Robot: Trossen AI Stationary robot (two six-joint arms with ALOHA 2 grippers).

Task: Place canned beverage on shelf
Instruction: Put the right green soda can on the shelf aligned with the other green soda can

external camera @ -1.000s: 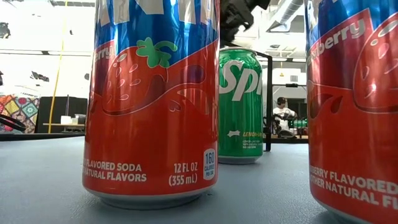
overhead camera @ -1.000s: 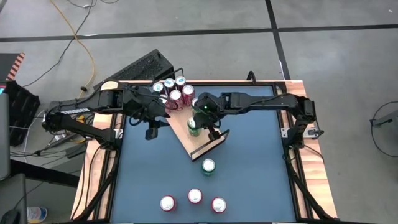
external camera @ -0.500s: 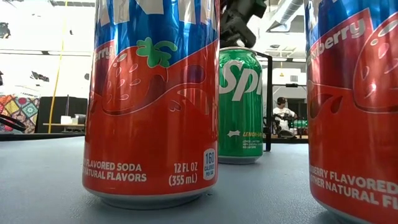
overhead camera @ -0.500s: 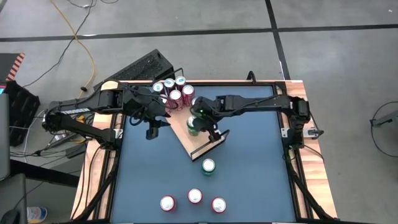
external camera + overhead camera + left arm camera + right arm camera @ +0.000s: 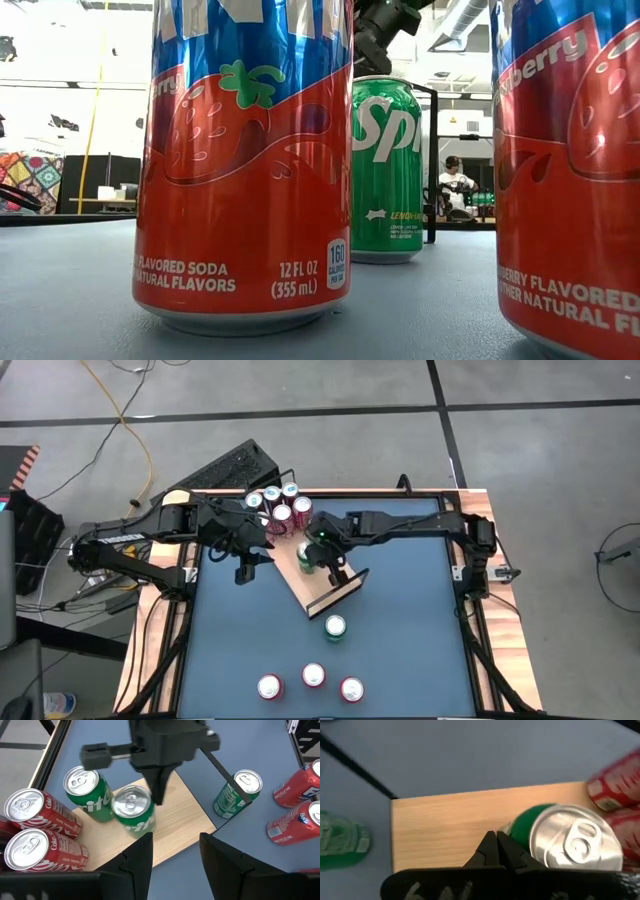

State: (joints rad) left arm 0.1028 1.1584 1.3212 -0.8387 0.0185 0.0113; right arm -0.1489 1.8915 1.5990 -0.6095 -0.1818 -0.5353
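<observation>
Green can [image 5: 132, 811] stands on the shelf [image 5: 175, 827], beside the red cans. Our right gripper [image 5: 159, 795], fingers clenched empty, presses against its side: nudging step, we judge. Left gripper [image 5: 246, 568] waits off-shelf, parted, holding nothing. Next: push gently without tipping it.

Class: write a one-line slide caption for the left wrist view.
Shut right tool beside a green can on the shelf.
</observation>
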